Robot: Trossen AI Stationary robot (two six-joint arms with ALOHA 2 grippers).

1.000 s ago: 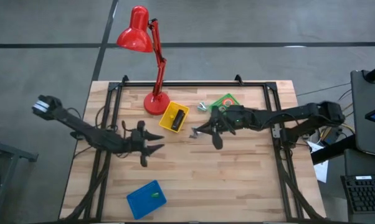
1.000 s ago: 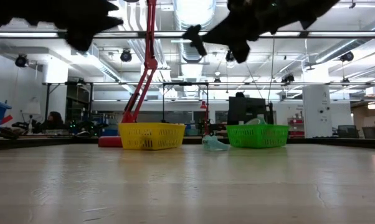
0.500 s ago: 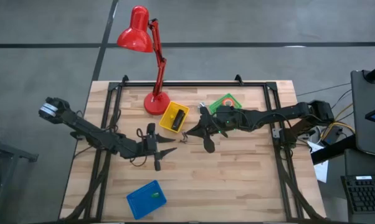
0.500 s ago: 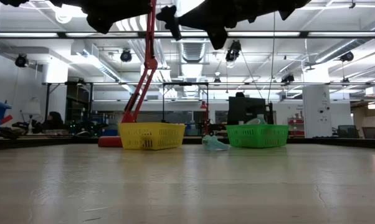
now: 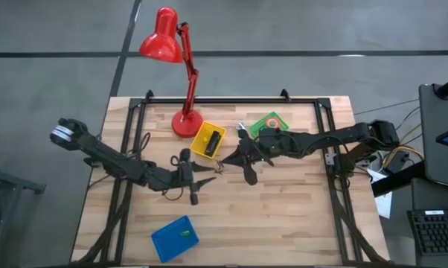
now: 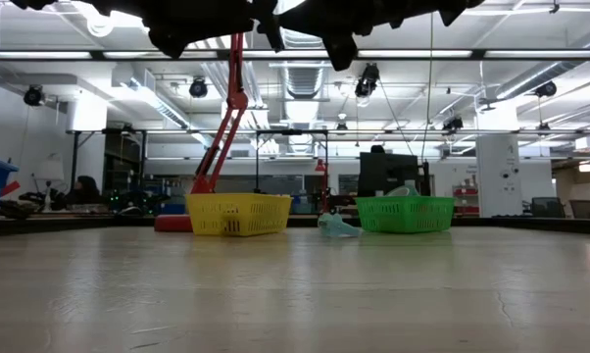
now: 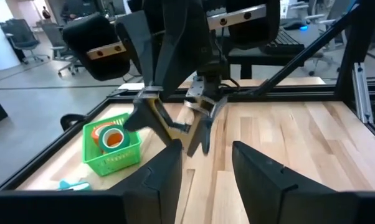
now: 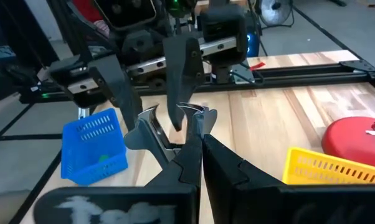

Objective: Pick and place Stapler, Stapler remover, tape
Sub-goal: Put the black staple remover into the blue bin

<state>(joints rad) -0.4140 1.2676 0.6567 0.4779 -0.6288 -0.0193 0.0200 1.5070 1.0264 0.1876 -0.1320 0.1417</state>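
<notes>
The right gripper hangs above mid-table, clamped narrow on the stapler remover and holding it out toward the left arm. This posture suits a hand-over rather than a direct drop. The left gripper faces it from just beside, with its fingers partly open and empty. The remover appears to sit just ahead of that opening rather than inside it, though the angle makes this uncertain. The stapler lies in the yellow basket, and the orange tape rests in the green basket. A second silvery claw lies on the table between the two baskets. The blue basket stands at the near edge, well apart. The red lamp stands beside the yellow basket, and its base crowds any approach from that side.
</notes>
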